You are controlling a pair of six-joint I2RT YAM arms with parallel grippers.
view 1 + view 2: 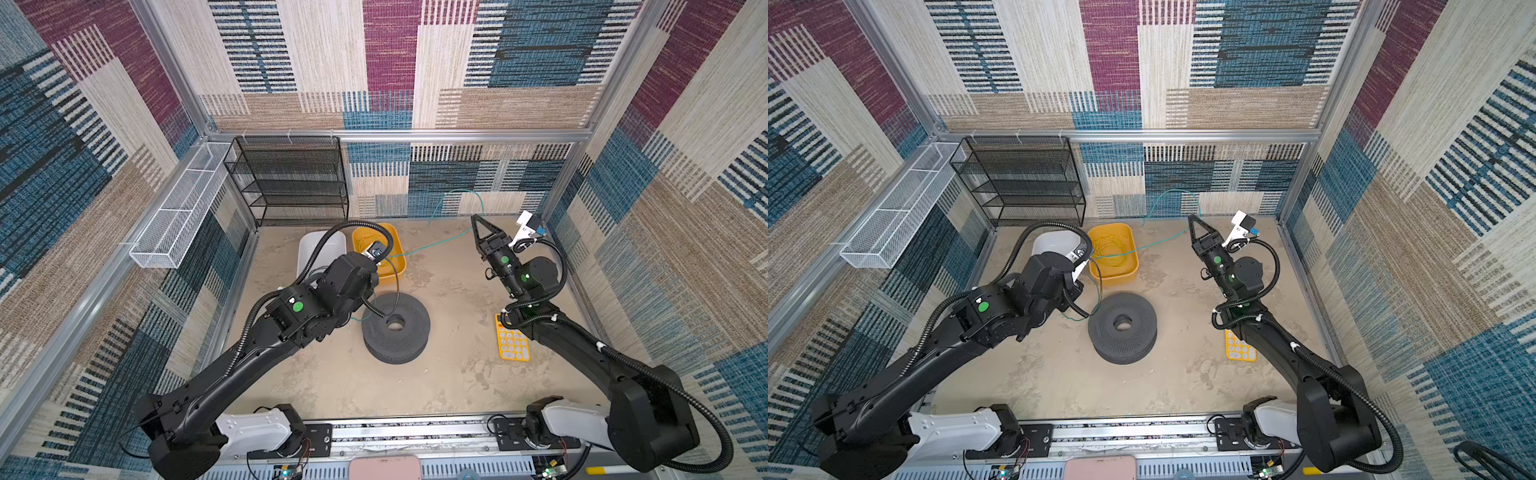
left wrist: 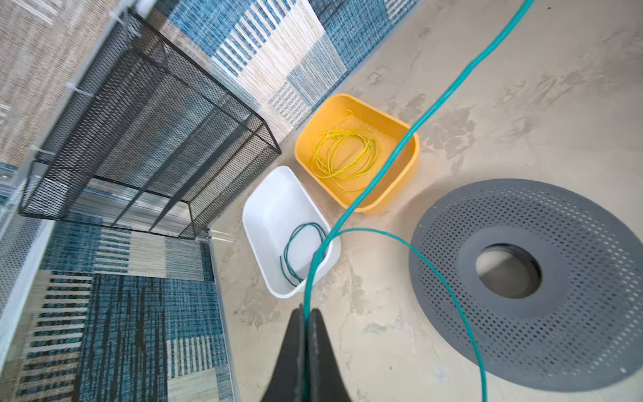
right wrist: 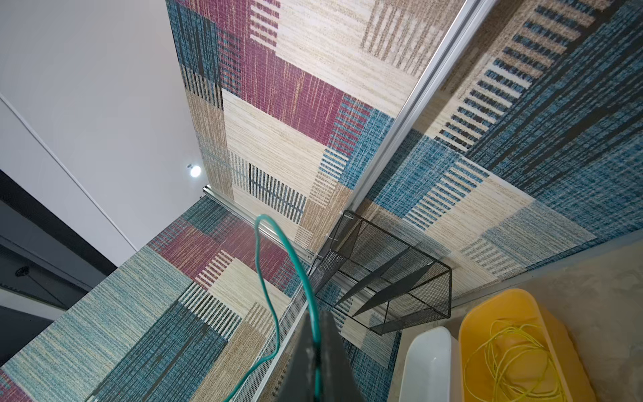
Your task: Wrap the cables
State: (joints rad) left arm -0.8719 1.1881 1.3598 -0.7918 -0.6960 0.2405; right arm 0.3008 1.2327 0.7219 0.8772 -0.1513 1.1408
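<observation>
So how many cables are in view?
3: yellow cable coiled in the yellow bin; a darker cable looped in the white bin; teal cable held by left gripper and right gripper. Others may be hidden.

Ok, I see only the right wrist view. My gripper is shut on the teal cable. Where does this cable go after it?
Observer: The teal cable runs over the yellow bin to the left gripper, which is shut on it too.
Operator: Is something inside the white bin? I see only its rim.
Observer: Yes, a darker cable loop lies in the white bin.
Operator: And what else is there near the bins?
Observer: A grey perforated spool lies flat, nearer the robot's base than the bins.
</observation>
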